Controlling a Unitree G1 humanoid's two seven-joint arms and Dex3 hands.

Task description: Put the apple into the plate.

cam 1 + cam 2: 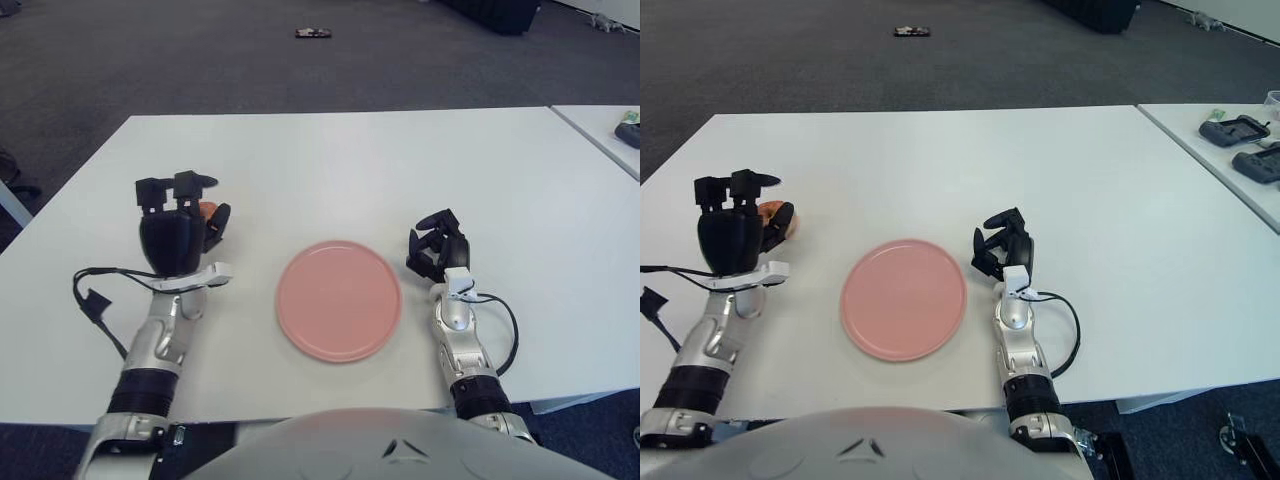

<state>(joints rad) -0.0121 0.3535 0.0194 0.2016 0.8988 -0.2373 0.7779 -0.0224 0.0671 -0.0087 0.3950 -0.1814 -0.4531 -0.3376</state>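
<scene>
Orange apple point(207, 209) mostly hidden behind left hand point(176, 226).

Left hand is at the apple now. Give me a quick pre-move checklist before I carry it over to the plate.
1. Apple in the grasp: cannot tell. Only a sliver shows behind the left hand; whether the fingers have firm contact with it is hidden.
2. Apple lifted off the table: cannot tell from these views.
3. Plate free to receive: ok, nothing lies on it.
4. Path from the left hand to the plate: ok, only bare tabletop between them.
5. Right hand out of the way: ok, it shows to the right of the plate, clear of its rim.
6. Left wrist cable: ok, it hangs loose, not near the plate.
</scene>
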